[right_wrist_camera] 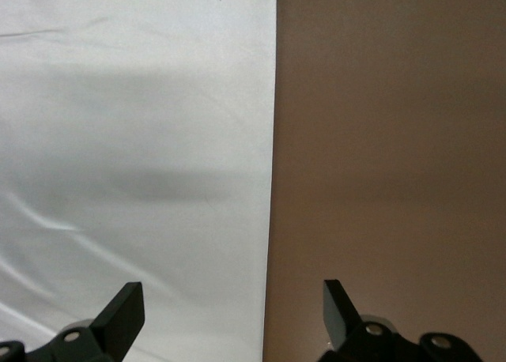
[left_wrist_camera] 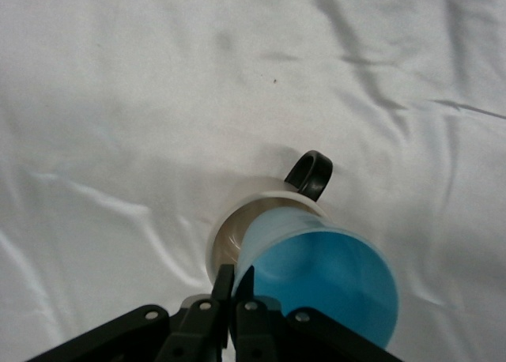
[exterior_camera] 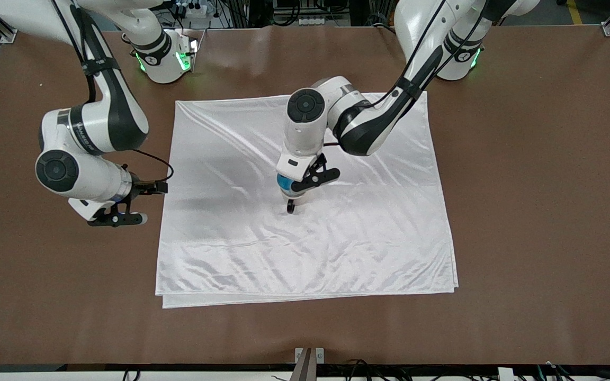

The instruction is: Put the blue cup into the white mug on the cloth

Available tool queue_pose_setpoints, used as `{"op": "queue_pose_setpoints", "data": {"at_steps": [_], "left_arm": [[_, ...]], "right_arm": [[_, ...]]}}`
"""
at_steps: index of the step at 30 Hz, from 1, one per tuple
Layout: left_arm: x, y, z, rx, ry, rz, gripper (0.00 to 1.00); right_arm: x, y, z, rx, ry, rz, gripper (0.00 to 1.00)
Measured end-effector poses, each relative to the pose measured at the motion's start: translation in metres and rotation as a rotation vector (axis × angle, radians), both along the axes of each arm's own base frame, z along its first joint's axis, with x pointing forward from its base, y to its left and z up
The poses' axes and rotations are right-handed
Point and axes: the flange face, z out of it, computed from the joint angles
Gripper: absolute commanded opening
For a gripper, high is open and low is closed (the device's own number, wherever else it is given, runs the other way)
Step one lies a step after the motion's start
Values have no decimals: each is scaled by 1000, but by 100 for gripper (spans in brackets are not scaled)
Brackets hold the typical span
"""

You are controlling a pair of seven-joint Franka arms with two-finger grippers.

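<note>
The blue cup [left_wrist_camera: 324, 287] is pinched at its rim by my left gripper [left_wrist_camera: 236, 277], which is shut on it. The cup is tilted and its narrow end sits in the mouth of the white mug [left_wrist_camera: 228, 234], whose black handle sticks out beside it. In the front view the cup [exterior_camera: 284, 183] and the mug [exterior_camera: 290, 207] are mostly hidden under the left gripper [exterior_camera: 295, 191], near the middle of the cloth [exterior_camera: 379, 227]. My right gripper [exterior_camera: 119, 217] is open and empty over the cloth's edge at the right arm's end; the right arm is drawing back.
The white cloth [left_wrist_camera: 118, 101] is wrinkled around the mug. The brown table [exterior_camera: 522, 211] surrounds the cloth on all sides. The right wrist view shows the cloth's edge [right_wrist_camera: 118, 141] against the bare table [right_wrist_camera: 395, 141] between the open fingers.
</note>
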Motion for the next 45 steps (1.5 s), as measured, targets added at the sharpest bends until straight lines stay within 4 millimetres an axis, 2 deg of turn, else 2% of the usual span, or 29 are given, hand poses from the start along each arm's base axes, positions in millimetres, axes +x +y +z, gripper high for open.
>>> {"op": "queue_pose_setpoints", "data": {"at_steps": [2,4,6,7,8,9,15,20,28,32,36,41,45], "left_arm": [[1,1,-1,1,0,1,14],[1,1,-2,3,1,2,17],[1,1,-5,5,4,3,27],[2,2,-6,6,5,3,39],[2,2,-7,8,6,3,63],[2,2,-8,9,8,3,100],[2,2,-12,13,10,4,100],[3,2,-11,14,4,7,100],[9,1,4,-6,-19,14,100],[15,3,25,-24,-47,22,100],[27,14,54,-42,-88,40,100],[53,45,92,-59,-140,48,100],[75,75,114,-65,-170,66,100]], "right_arm": [[-4,4,6,-2,-5,3,100],[-8,5,11,-4,-8,4,100],[-11,4,14,-6,-10,3,100],[-13,3,15,-7,-11,3,100],[-15,3,16,-8,-11,2,100],[-17,2,17,-9,-11,2,100],[-29,-2,27,-13,-18,-1,100],[-40,-7,43,-16,-40,-6,100],[-52,-22,75,-14,-76,0,100],[-55,-29,88,-15,-87,-7,100],[-57,-32,102,-16,-99,-13,100],[-51,-36,135,-17,-109,-25,100],[-46,-42,158,-14,-136,-39,100]]}}
